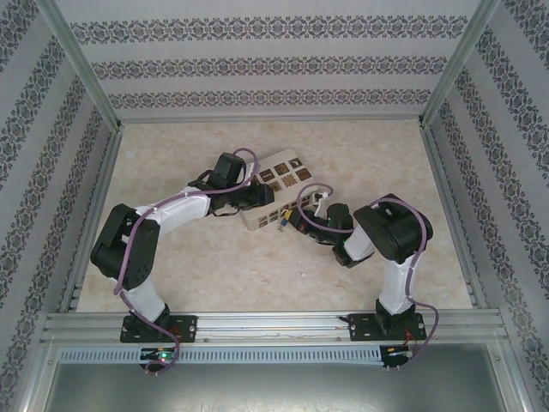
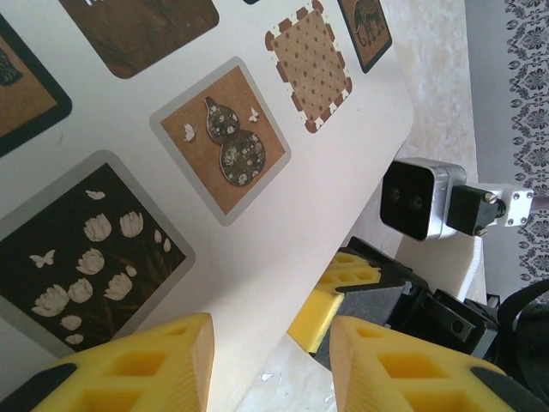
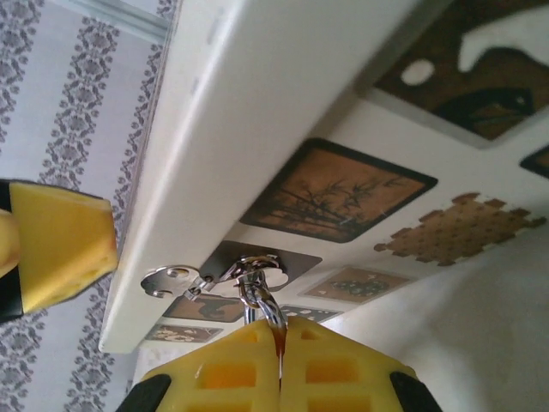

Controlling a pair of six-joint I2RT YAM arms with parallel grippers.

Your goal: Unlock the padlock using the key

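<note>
A: The right gripper [image 3: 280,365], right wrist view: its yellow fingers [image 3: 219,378] are pressed flat together, and a thin silver piece, taken to be the padlock's shackle, is seen at the tips.
B: Noted. Where is it?
A: Against the front of the cream box [image 3: 257,112], hung from a silver hasp [image 3: 171,280]. Whether the key is seated in a keyhole cannot be told.
B: Left wrist view?
A: The left gripper [image 2: 274,365] is seen part-way apart, set astride the box's corner, with the tiled face to one side. Whether the box is clamped cannot be told.
B: Top view?
A: The box is seen mid-table, with a gripper at either side of its near edge. A tiny blue speck, taken to be the padlock [image 1: 282,225], is made out at that edge, just off the right gripper's tips.
B: Progress?
A: The right gripper is judged to be at the lock, with no key seen in hand. No opened shackle is seen. Seating, turning and release are judged left to do.
B: Surroundings?
A: A pale marbled table [image 1: 197,275] is recorded. Three sides are enclosed by patterned wallpaper panels [image 1: 257,64], and aluminium rails [image 1: 274,322] are run along the near edge.
</note>
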